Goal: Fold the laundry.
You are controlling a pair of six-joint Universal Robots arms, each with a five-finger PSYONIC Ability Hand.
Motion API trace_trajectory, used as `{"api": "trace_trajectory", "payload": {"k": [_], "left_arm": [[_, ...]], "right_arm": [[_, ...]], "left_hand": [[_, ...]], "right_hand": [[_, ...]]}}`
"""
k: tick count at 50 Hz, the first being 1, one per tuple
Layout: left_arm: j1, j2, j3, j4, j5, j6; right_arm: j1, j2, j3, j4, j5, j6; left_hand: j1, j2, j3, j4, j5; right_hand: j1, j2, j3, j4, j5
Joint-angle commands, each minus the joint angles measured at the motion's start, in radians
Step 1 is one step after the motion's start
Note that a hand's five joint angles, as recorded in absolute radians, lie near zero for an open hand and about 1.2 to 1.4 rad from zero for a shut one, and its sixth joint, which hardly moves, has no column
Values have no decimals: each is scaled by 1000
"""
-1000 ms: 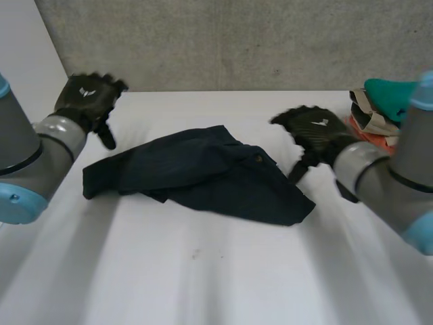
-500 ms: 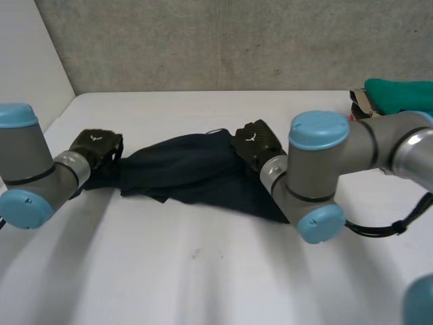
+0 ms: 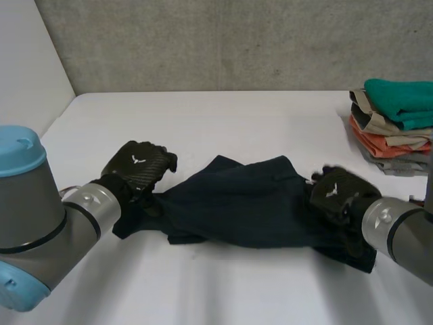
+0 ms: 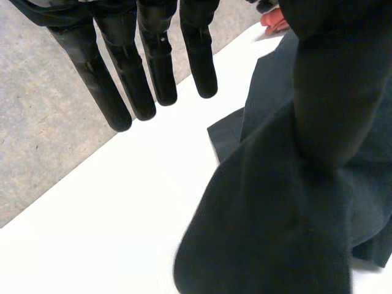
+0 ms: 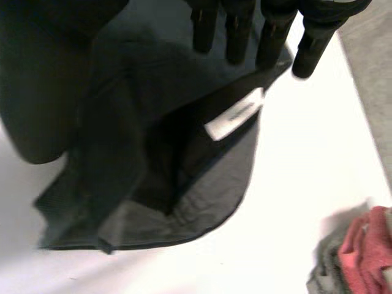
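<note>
Dark navy garment [image 3: 243, 206] lies crumpled on the white table [image 3: 223, 115], a hand at each end.
Left hand [image 3: 139, 168] at its left end, right hand [image 3: 336, 195] at its right end — both with fingers straight, gripping nothing. Grey concrete wall [image 3: 237, 40] behind; stack of folded clothes [image 3: 392, 122] at the table's far right — well apart.

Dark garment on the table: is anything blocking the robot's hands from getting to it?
Nothing visible does. The left hand is at the dark blue garment's left end and the right hand is at its right end, both open. The pile of folded clothes sits apart, at the far right of the table.
</note>
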Motion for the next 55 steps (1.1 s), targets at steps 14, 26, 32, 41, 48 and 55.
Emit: {"api": "trace_trajectory", "payload": {"k": [14,26,32,41,48,55], "left_arm": [[94,118,-148,1,-147,-55],[102,57,-182,-5,-134,-179],[94,-5,-179,9,-133,-171],[85,-71,-76,36,-141,-165],[45,154,40,59,-146,-174],[42,380,187,138,-173,-176]], "right_arm": [[9,170,-492,70,-87,324],[72,457,-555,61,-113,413],[88,492,-516,-17,-116,457],[95,425,-439,-254,-92,485],[92,168,-462,-275,-79,496],[74,-32,-540,-243,-75,497]], "left_hand": [[-102,-109,-110,-103,-95],[-32,-39,-40,-33,-25],[70,64,63,69,78],[845,839,838,844,853],[845,839,838,844,853],[845,839,838,844,853]], "right_hand": [[-82,-75,-87,-86,-79],[41,48,36,37,44],[153,160,148,149,156],[1136,1143,1131,1131,1139],[1136,1143,1131,1131,1139],[1136,1143,1131,1131,1139]]}}
